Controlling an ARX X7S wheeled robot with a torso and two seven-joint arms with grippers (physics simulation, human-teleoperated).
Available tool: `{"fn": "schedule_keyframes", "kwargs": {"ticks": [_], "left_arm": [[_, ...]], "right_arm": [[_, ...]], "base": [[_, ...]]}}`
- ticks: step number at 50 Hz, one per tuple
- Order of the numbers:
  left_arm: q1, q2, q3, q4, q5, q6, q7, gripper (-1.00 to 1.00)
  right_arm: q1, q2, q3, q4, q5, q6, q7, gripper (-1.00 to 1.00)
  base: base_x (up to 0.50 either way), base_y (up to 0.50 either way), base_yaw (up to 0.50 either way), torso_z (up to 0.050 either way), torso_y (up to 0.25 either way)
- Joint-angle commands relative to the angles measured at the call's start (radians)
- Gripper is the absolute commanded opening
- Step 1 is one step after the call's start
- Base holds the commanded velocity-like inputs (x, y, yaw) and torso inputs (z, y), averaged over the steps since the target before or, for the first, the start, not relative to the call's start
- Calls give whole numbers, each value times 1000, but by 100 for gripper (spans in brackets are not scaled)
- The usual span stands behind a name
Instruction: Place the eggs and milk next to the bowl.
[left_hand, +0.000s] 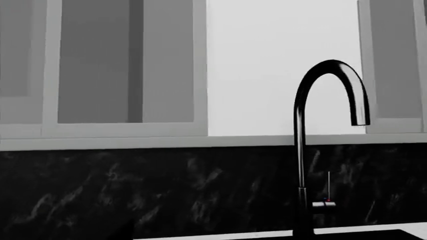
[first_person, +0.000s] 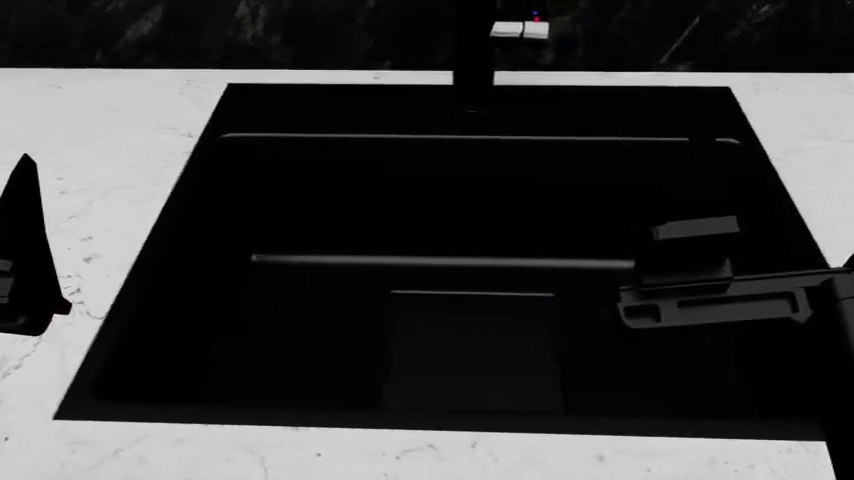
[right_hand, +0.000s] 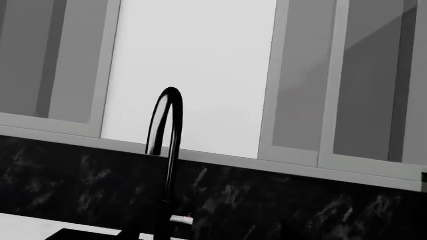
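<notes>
The right arm is hovering over a black sink (first_person: 147, 300), the left over the white counter beside it, jaw states impossible to tell, with no eggs, milk or bowl showing; the eggs will likely need gentle side grips.

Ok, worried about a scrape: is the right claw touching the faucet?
Apart. Head view shows the right claw over the sink, well clear of the faucet at the back rim.

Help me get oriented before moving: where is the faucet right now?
The black faucet stands at the middle of the sink's far edge, against the dark marble backsplash, straight ahead in the head view.
</notes>
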Motion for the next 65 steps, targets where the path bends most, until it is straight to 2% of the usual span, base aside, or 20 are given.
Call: {"fn": "schedule_keyframes", "kwargs": {"ticks": [1,65], "left_arm": [[2,22,-22,0,17,-5,27,100],[-1,20,-17,-5,16,5,27,100]], "right_arm": [[-3,-19,21,3,-19,-4,-33,100],[23,-11,9,-3,7,9,-19,100]], "base": [[0,-500,0,0,0],[0,-500,0,0,0]]}}
